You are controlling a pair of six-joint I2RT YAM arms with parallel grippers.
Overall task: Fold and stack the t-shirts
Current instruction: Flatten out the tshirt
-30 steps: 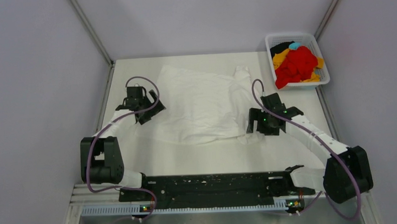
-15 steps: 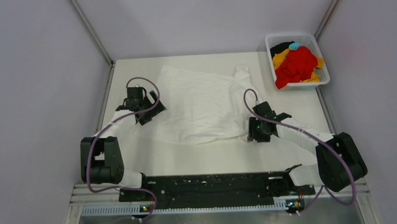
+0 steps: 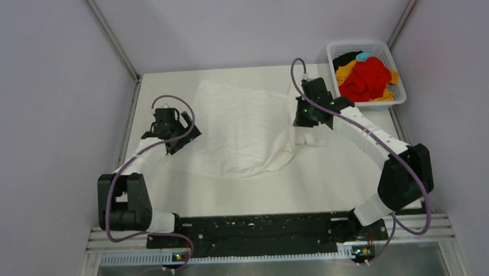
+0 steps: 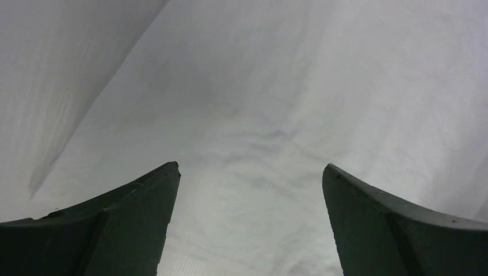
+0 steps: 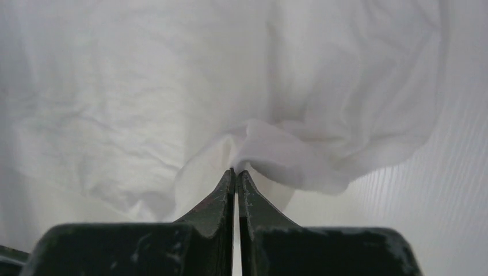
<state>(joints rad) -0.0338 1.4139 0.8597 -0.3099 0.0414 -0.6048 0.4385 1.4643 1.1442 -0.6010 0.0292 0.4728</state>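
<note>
A large white t-shirt (image 3: 245,129) lies spread on the table, its right side bunched up. My right gripper (image 3: 304,119) is at that right side, shut on a pinch of the white cloth (image 5: 253,146), which rises in a fold from the fingertips. My left gripper (image 3: 179,142) hovers over the shirt's left edge, jaws wide open with only white cloth (image 4: 253,144) below them. More t-shirts, red (image 3: 366,80), yellow-orange (image 3: 346,69), black (image 3: 347,56) and light blue (image 3: 363,56), are piled in a basket.
The white mesh basket (image 3: 398,99) stands at the back right corner of the table (image 3: 244,193). Grey walls close in on the left, back and right. The arms' black base rail (image 3: 257,229) runs along the near edge.
My right gripper closed on the shirt's near right corner and carried it toward the back, folding the right side upward. The left arm stayed put.
</note>
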